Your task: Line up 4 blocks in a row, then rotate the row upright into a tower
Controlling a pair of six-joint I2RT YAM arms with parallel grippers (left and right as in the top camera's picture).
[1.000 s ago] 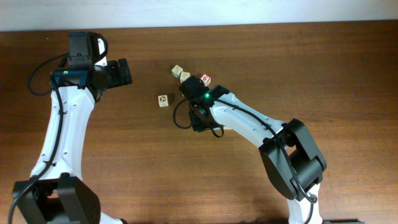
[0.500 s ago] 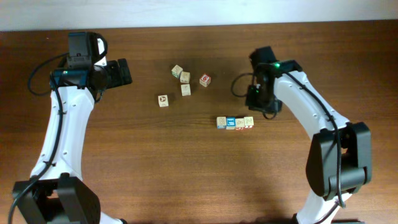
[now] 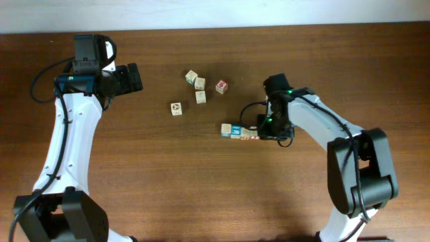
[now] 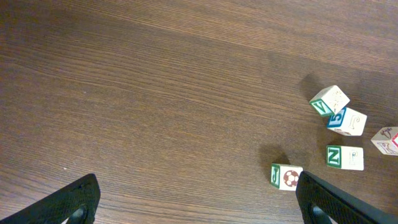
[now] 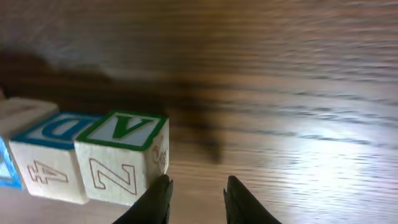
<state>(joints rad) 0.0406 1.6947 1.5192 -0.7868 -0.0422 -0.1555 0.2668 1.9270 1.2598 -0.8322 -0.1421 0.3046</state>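
Observation:
The blocks lie side by side in a short slanted row (image 3: 236, 131) on the wooden table (image 3: 168, 175). The row has a blue-faced block in it and a block with red marks (image 3: 248, 136). My right gripper (image 3: 264, 133) is low at the row's right end. In the right wrist view its fingers stand slightly apart around bare table (image 5: 198, 200). The left finger (image 5: 158, 198) touches the side of the green-topped end block (image 5: 121, 158), which sits next to a blue-topped block (image 5: 46, 155). My left gripper (image 3: 132, 77) hovers wide open at the back left, holding nothing (image 4: 202, 205).
Several other letter cubes sit behind the row. They include a red-bordered cube (image 3: 221, 87), a pair (image 3: 196, 80), a single cube (image 3: 201, 97) and a ball-printed cube (image 3: 176, 108) (image 4: 286, 177). The table's far edge runs along the top.
My right arm swung from the row's left end out to the right, then down to the row's right end. The row has slid left and slanted. The left arm has not moved.

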